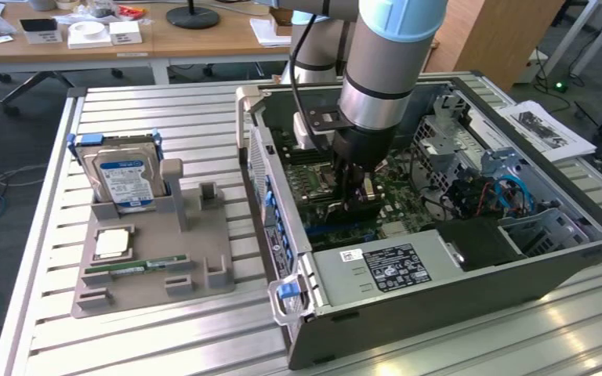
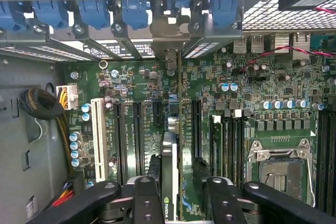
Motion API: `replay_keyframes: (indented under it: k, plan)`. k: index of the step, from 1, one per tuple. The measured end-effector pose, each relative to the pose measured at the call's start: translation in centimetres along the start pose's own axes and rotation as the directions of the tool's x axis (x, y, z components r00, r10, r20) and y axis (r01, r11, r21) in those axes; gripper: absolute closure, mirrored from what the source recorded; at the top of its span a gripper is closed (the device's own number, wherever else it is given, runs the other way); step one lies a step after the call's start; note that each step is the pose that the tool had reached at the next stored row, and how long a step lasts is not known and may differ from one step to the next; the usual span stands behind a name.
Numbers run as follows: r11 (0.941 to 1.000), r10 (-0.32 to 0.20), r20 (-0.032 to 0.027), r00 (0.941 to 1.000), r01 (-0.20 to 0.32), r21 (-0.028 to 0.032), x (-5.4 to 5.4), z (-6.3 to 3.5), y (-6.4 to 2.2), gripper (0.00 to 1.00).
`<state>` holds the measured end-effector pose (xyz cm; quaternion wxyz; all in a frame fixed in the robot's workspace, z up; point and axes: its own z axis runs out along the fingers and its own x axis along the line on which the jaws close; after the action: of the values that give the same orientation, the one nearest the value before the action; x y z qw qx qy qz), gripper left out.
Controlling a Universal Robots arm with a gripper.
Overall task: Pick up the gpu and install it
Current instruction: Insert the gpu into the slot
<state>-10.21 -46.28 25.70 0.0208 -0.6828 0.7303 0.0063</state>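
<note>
Reaching down into the open computer case [image 1: 552, 258], the arm held its gripper [image 1: 356, 188] low over the green motherboard [image 2: 252, 85], with the gpu [image 2: 169, 182] standing on edge between the two black fingers [image 2: 223, 195]; the jaws were closed against the card's two faces, clamped on it rather than spread free. Seen from the wrist, the card ran as a thin dark slab away from the camera, its far end meeting the silver bracket [image 2: 169, 29] at the case's rear wall, in line with the row of blue slot latches [image 2: 94, 11]. Its lower edge sat down among the black expansion slots [image 2: 137, 135], beside the white slot [image 2: 97, 135], though whether it was fully seated could not be told. Off to the exterior view's left, well apart from the case, a grey holder tray [image 1: 201, 258] lay on the slatted metal table [image 1: 154, 345], carrying an upright hard drive [image 1: 125, 182] with a blue-white label, a square processor chip [image 1: 112, 244] and a narrow green memory stick [image 1: 135, 266] lying flat
</note>
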Motion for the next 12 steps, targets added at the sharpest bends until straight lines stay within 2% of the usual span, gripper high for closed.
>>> replay_keyframes:
  k: [1, 2, 12]
  plan:
    - [1.0, 0.0, 0.0, 1.0, 0.0, 0.0, 0.0, 0.0, 0.0, 0.62]
    - [1.0, 0.0, 0.0001, 1.0, 0.0, 0.0, 0.0, 0.0, 0.0, 0.69]
    - [1.0, 0.0, 0.0, 1.0, 0.0, 0.0, 0.0, 0.0, 0.0, 0.69]
